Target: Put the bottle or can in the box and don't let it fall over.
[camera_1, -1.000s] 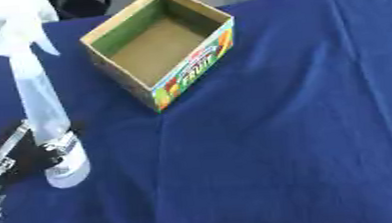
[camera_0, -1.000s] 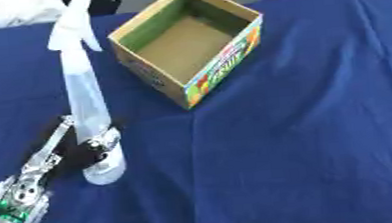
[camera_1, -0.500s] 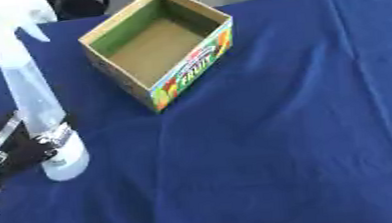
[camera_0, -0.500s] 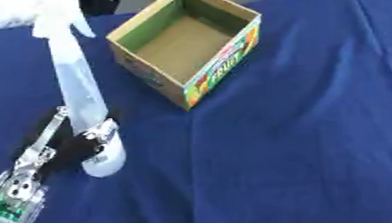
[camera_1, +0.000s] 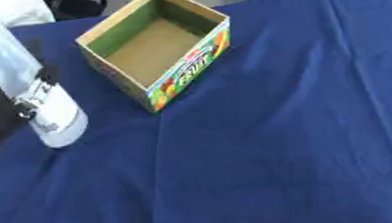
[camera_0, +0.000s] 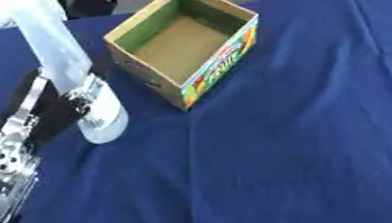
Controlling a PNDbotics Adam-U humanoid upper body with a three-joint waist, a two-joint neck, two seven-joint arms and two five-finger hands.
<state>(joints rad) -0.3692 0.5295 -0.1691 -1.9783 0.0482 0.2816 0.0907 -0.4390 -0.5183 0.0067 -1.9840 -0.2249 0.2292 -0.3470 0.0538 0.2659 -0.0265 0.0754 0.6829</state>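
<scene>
Left hand [camera_0: 54,107], fingers curled around a clear spray bottle [camera_0: 79,87], carries it left of the open box [camera_0: 185,39]; next, lower it in upright.

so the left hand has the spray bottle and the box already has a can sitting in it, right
Not quite. The left hand does have its fingers round the spray bottle, but the box has no can in it. The left eye view looks straight into the open top and shows only its bare brown floor and green inner walls.
</scene>
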